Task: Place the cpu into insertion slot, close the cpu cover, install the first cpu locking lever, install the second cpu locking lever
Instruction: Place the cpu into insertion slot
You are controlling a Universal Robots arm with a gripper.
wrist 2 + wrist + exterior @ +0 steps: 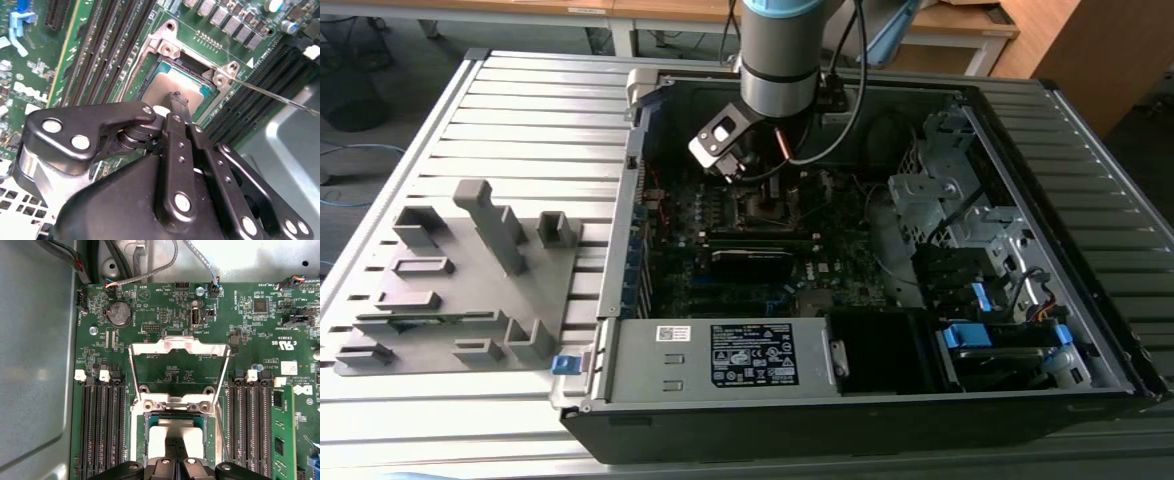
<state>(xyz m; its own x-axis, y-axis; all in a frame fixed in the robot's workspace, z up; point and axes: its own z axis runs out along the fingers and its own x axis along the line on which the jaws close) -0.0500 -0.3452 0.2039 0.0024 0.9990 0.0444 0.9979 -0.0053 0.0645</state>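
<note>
Gripper fingers look pinched together and empty. I see the arm reaching straight down into the case, tips meeting the dull grey top of the cpu. It lies flat in the black insertion slot, and the thin silver cpu cover stands swung open.

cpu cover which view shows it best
First wrist view: the cover stands open, whole frame and window visible. Second wrist view: little beyond its hinge end. Exterior view: too small to tell.
</note>
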